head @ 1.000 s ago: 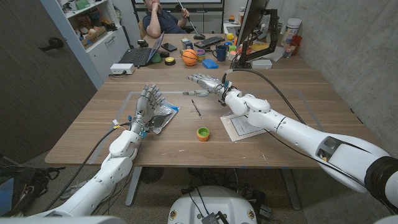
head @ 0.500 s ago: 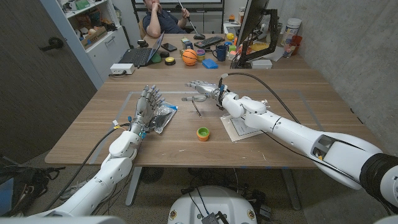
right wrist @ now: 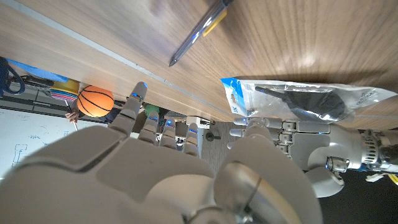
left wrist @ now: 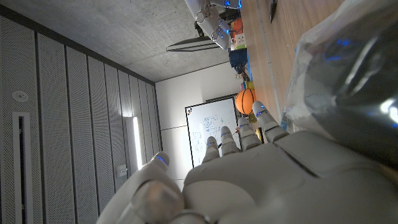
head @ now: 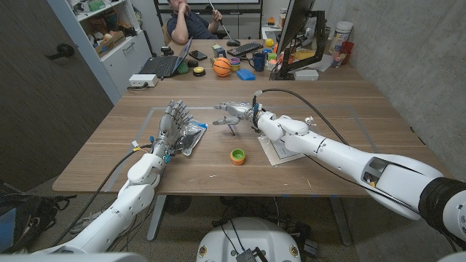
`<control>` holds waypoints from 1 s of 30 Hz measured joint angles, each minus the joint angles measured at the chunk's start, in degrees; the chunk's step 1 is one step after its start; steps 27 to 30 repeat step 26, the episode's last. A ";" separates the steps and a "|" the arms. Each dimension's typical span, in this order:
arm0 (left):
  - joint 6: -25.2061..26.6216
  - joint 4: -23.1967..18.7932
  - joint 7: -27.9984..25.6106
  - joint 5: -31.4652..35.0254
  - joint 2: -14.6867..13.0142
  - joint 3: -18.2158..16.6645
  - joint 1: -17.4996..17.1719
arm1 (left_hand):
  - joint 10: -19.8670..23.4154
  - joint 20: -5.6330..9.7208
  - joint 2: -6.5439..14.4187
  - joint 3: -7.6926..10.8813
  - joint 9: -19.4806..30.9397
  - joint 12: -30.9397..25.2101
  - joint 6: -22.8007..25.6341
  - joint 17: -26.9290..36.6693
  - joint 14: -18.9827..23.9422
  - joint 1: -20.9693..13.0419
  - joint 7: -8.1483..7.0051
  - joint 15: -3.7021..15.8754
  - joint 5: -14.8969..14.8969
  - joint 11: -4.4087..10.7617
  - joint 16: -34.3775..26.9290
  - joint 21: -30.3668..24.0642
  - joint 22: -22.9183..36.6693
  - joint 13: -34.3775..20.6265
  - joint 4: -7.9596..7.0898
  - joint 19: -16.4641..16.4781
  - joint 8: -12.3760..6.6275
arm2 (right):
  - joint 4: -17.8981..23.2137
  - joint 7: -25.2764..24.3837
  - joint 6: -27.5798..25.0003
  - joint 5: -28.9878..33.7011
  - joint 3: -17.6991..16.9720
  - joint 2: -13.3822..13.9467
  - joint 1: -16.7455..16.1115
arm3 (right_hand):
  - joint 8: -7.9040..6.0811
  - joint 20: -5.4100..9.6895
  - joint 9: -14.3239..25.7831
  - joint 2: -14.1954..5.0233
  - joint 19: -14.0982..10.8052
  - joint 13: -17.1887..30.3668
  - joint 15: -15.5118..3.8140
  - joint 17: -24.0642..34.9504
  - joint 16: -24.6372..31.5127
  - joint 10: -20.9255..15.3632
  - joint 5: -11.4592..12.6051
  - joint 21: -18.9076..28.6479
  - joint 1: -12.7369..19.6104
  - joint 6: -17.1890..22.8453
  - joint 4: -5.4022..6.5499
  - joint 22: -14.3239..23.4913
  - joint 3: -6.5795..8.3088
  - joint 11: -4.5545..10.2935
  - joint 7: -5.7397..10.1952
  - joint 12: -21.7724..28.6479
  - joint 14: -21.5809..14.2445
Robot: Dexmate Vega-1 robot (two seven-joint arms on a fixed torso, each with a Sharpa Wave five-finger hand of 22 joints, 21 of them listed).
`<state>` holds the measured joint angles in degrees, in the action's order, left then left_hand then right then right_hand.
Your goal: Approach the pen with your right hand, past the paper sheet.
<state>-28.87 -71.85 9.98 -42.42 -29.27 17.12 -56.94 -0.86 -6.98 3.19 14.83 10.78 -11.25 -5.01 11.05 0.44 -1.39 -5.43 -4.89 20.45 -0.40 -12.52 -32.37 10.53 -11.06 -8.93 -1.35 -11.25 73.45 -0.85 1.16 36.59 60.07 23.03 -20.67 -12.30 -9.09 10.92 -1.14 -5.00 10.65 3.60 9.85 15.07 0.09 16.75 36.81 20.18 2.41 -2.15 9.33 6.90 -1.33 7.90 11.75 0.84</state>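
Over the last second my right hand (head: 233, 112) has moved mostly downward, toward the table, so that it now hovers over the pen (head: 231, 128). In the head view its fingers are spread and hold nothing; the pen lies on the wooden table (head: 342, 124) just under the fingertips, with the paper sheet (head: 280, 149) beneath my forearm and the green cap (head: 238, 156) near it. My left hand (head: 169, 125) stands open, fingers up, beside the plastic bag (head: 191, 136).

From the left wrist, my left hand (left wrist: 249, 174) is against the bag (left wrist: 348, 81).

From the right wrist, my right hand (right wrist: 149, 168) is spread, the pen (right wrist: 198, 32) beyond its fingertips, untouched.
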 measured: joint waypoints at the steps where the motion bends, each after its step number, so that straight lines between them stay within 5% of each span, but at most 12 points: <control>1: 0.00 0.00 0.00 0.00 0.00 0.01 0.00 | 0.00 0.00 0.00 0.00 0.00 0.00 0.00 0.00 0.00 0.00 0.00 0.00 0.00 0.00 0.00 0.00 0.00 0.00 0.00 0.00 0.00 | 0.00 0.01 0.00 0.02 0.00 0.00 0.00 | -0.22 0.19 0.00 0.01 -0.19 0.00 -0.01 0.00 0.00 -0.17 0.00 -0.24 0.01 0.49 -0.26 0.00 -0.08 0.17 0.05 0.00 -0.37; 9: -0.03 0.01 0.00 0.07 0.09 0.12 0.05 | 0.00 0.00 0.00 0.00 0.00 0.00 0.00 0.00 0.00 0.00 0.00 0.00 0.00 0.00 0.00 0.00 0.00 0.00 0.00 0.00 0.00 | -0.02 0.27 -0.42 0.58 0.29 0.01 0.04 | -0.64 0.09 0.01 0.14 -1.93 0.00 -0.04 0.01 0.00 -1.96 0.00 -1.05 1.35 3.44 -0.94 0.01 -0.01 0.08 0.59 0.35 -1.39; 30: -0.17 -0.44 -0.64 0.56 0.11 0.30 -0.04 | 0.00 -0.22 0.30 -0.48 0.00 0.00 0.00 0.00 0.00 0.30 0.00 0.00 0.00 0.00 0.00 0.39 -0.01 0.00 0.00 0.21 0.00 | 0.56 0.51 -0.91 0.85 0.58 0.76 -0.13 | -0.40 -0.34 0.02 0.54 -1.50 0.01 0.18 0.01 -0.28 -2.65 -0.24 -2.55 1.75 3.32 -1.18 0.01 -0.24 -0.01 -0.14 0.44 -1.79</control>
